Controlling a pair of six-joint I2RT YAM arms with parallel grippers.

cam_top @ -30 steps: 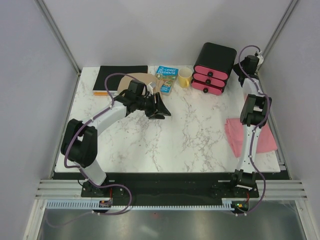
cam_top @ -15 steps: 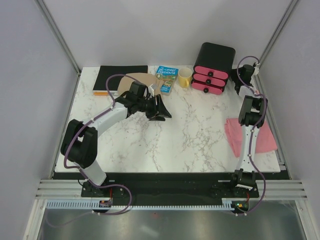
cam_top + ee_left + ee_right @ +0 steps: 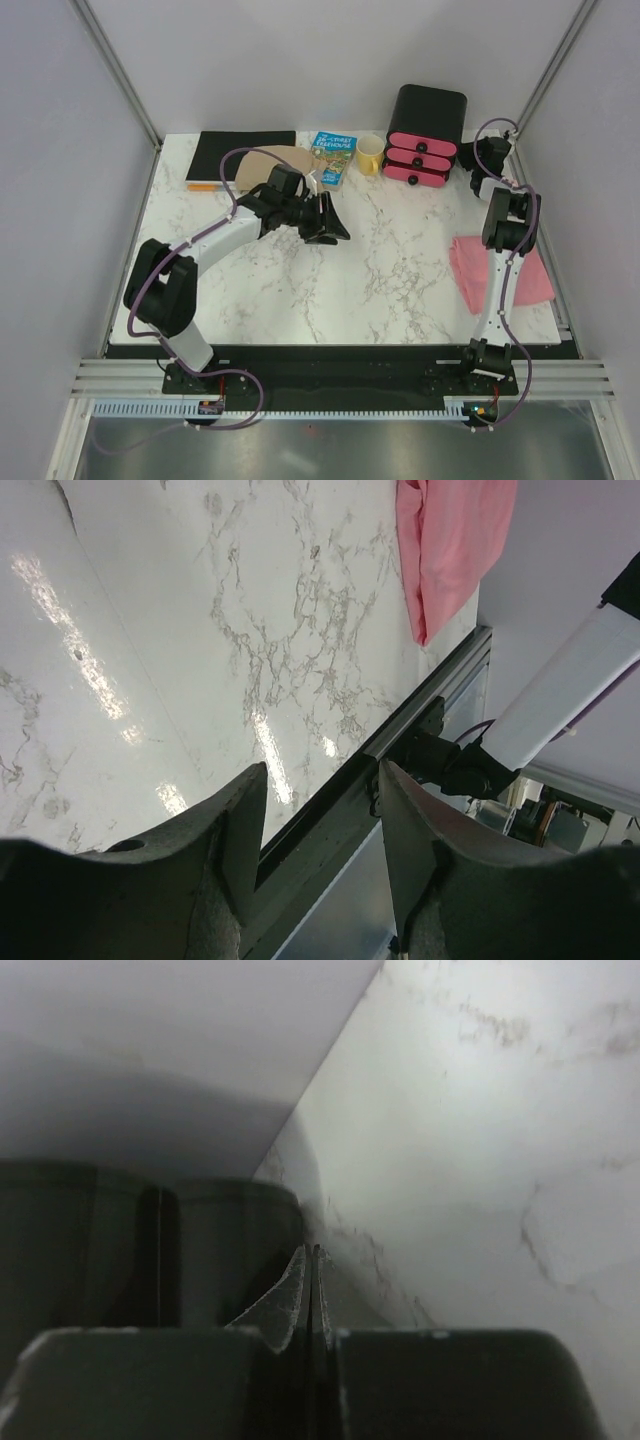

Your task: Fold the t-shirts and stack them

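The tan t-shirt (image 3: 268,163) lies folded at the back left of the table, partly behind my left arm. The pink t-shirt (image 3: 525,275) lies folded at the right edge, partly under my right arm; it also shows at the top of the left wrist view (image 3: 450,540). My left gripper (image 3: 326,220) is open and empty above the marble near the table's middle back (image 3: 320,780). My right gripper (image 3: 487,158) is shut on nothing in the back right corner, beside the drawer box (image 3: 313,1252).
A black folder (image 3: 245,150), a blue book (image 3: 333,158), a yellow cup (image 3: 369,155) and the pink-and-black drawer box (image 3: 430,135) stand along the back. White walls enclose the marble table (image 3: 390,280). A metal rail (image 3: 430,695) runs along its near edge.
My left gripper has shifted slightly right, still open. My right gripper has dropped lower into the back right corner beside the drawer box.
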